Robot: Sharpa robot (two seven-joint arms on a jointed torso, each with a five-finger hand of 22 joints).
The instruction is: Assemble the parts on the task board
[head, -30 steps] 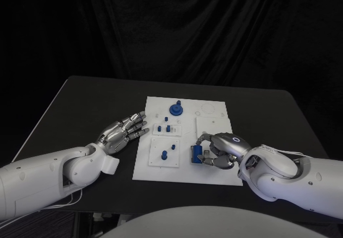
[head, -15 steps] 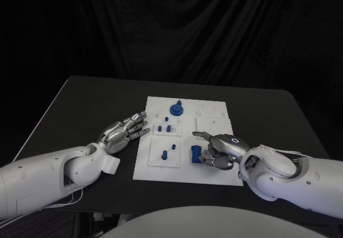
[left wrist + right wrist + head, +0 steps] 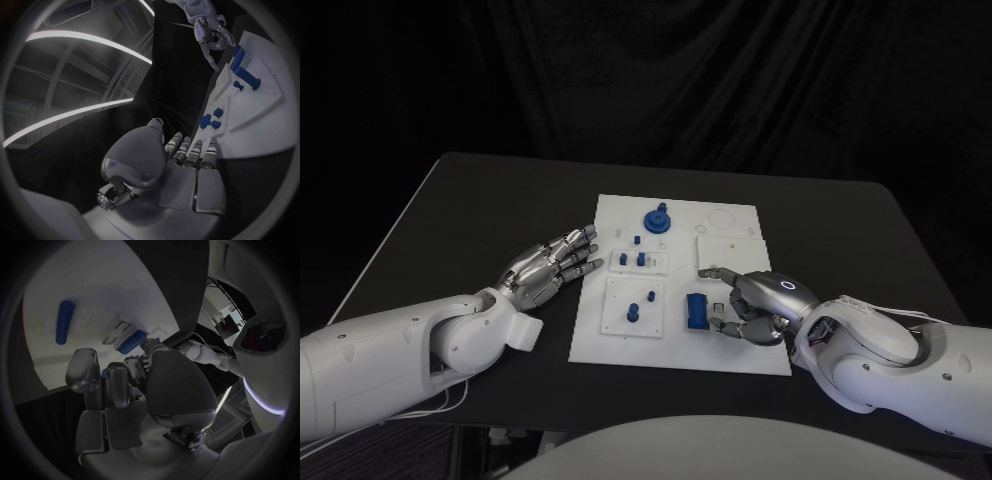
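Note:
The white task board (image 3: 733,345) lies in the middle of the table. A blue block (image 3: 694,311) lies flat on its near right part. My right hand (image 3: 754,300) sits just right of the block, holding nothing, one finger stretched over the board. In the right wrist view the right hand (image 3: 109,385) hovers over the board (image 3: 81,285), with a long blue part (image 3: 64,321) beyond its fingers. My left hand (image 3: 553,262) rests open, fingers straight, left of the board. A round blue part with a knob (image 3: 655,218) stands at the far end, and small blue pegs (image 3: 633,260) stand mid-board.
Two more blue pegs (image 3: 635,311) stand in the near left plate. The left wrist view shows the left hand (image 3: 187,165), the board (image 3: 269,125) with blue parts (image 3: 242,67), and the right hand (image 3: 209,30) beyond it. Bare black table (image 3: 473,210) surrounds the board.
My right hand has let go of the blue block and drawn back to the right; the block now lies on the board. The left hand has not moved.

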